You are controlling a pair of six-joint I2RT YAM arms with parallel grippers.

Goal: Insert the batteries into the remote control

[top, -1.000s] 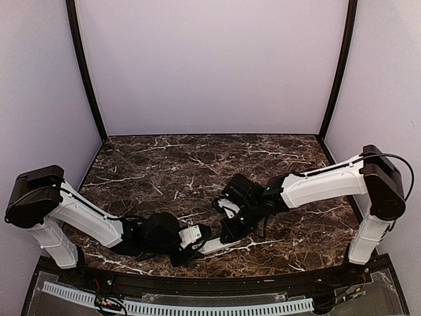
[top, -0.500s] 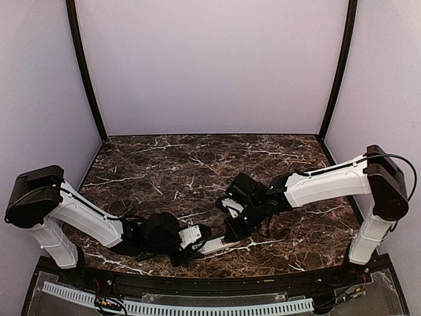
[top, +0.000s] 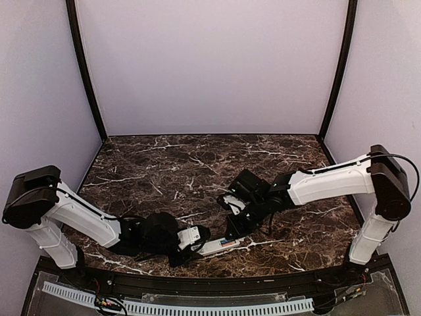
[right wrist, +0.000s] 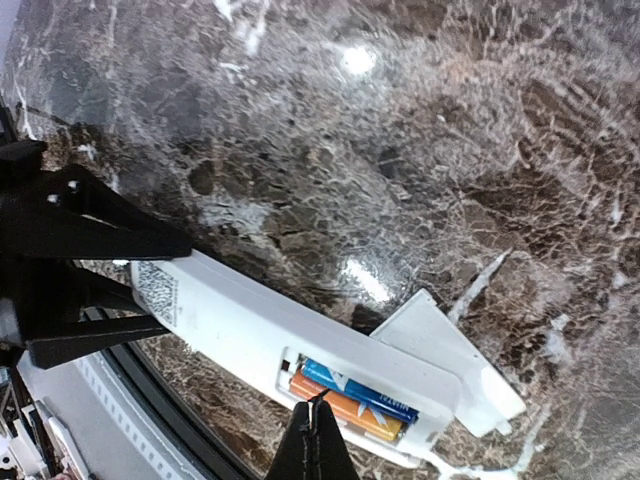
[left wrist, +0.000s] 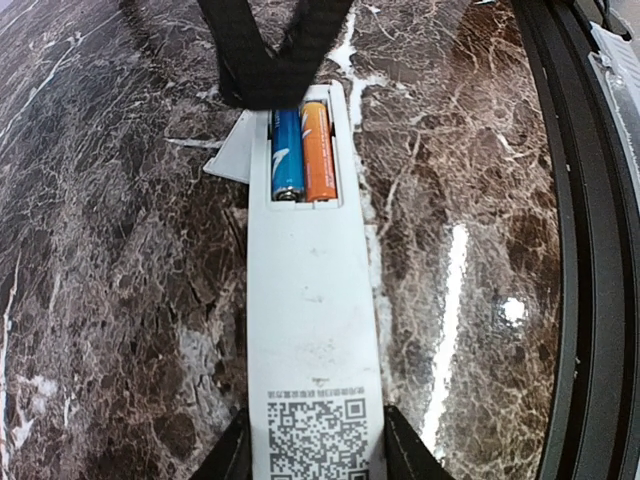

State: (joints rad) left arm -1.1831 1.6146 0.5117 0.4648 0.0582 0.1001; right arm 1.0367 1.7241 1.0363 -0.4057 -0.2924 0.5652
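Now the closed, empty right end effector has been drawn slightly back, and both batteries are seen seated in the remote, clamped by the left end effector at six o'clock on the table.

The bench is dark brown marble veined in white, glossy enough to show bright glare spots. Plain pale lilac walls close it in on three sides, with black posts at the back corners.

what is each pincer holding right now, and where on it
The left pincer clamps the remote control by its long edges at the QR sticker end. The right pincer is shut, holding nothing.
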